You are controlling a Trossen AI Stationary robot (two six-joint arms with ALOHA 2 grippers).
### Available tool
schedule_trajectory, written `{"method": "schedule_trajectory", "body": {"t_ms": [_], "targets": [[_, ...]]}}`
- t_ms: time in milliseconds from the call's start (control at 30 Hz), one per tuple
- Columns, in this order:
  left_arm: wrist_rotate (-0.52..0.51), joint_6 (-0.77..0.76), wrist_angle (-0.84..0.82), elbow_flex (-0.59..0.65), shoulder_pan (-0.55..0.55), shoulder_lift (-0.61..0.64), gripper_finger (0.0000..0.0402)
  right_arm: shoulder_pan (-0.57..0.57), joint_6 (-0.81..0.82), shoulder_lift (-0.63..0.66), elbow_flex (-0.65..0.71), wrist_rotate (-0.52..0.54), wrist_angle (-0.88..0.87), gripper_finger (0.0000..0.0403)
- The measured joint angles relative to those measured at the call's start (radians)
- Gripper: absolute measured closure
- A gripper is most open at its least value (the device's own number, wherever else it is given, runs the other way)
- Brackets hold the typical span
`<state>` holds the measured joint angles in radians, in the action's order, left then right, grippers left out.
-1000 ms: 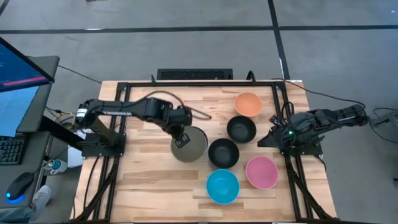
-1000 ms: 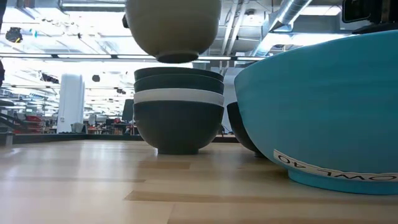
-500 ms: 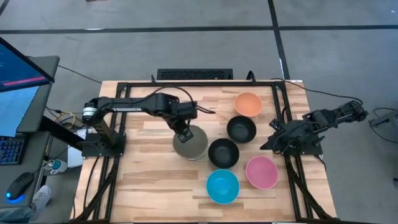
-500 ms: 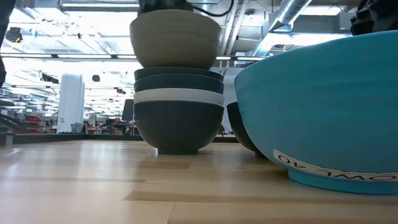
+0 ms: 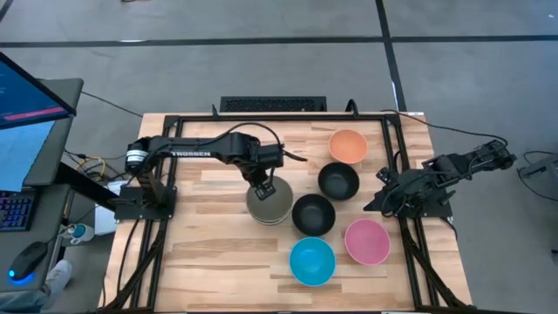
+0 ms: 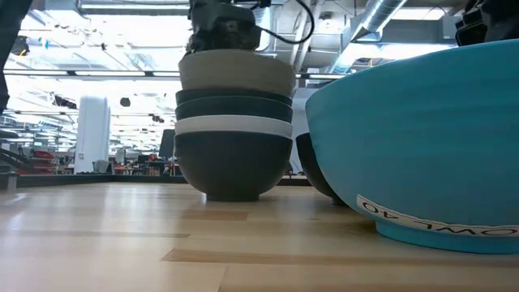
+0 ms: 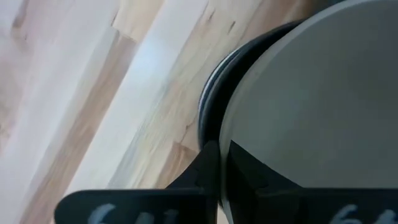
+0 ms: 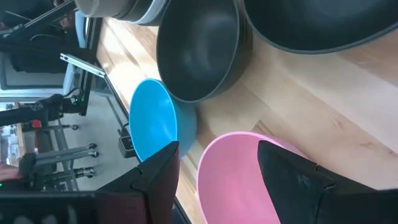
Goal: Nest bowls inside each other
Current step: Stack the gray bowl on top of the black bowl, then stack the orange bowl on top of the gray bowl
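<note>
Currently, status by item:
Left gripper (image 5: pixel 266 185): over the middle of the table (image 5: pixel 200 253), fingers closed on the rim of the grey-olive bowl (image 5: pixel 267 201).
Grey-olive bowl: upright, seated in the top of the stack (image 6: pixel 233 142); in the low view its rim stands above the others.
Stack: dark bowls with one white bowl (image 6: pixel 233 126) showing as a band between them; resting on the table, just left of the nearer black bowl (image 5: pixel 313 214).
Loose bowls: second black bowl (image 5: pixel 338 180), orange bowl (image 5: pixel 348 146), pink bowl (image 5: pixel 366 241), bright blue bowl (image 5: pixel 312 260); all upright and single on the right half.
Right gripper (image 8: pixel 217 180): waiting at the right table edge, fingers partly open, holding nothing.
</note>
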<state>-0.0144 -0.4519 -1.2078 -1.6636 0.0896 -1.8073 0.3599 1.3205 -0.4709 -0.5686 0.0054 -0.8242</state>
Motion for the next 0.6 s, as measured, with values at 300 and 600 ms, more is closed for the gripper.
{"method": "schedule_trajectory", "body": {"t_ms": [300, 600], "targets": [[0.006, 0.0, -0.004, -0.002, 0.001, -0.014, 0.0375, 0.0, -0.012, 0.0, 0.0, 0.0, 0.0, 0.0163], [-0.01, 0.015, 0.01, -0.009, -0.006, -0.013, 0.0305, 0.0, -0.019, 0.0, 0.0, 0.0, -0.002, 0.0163]]}}
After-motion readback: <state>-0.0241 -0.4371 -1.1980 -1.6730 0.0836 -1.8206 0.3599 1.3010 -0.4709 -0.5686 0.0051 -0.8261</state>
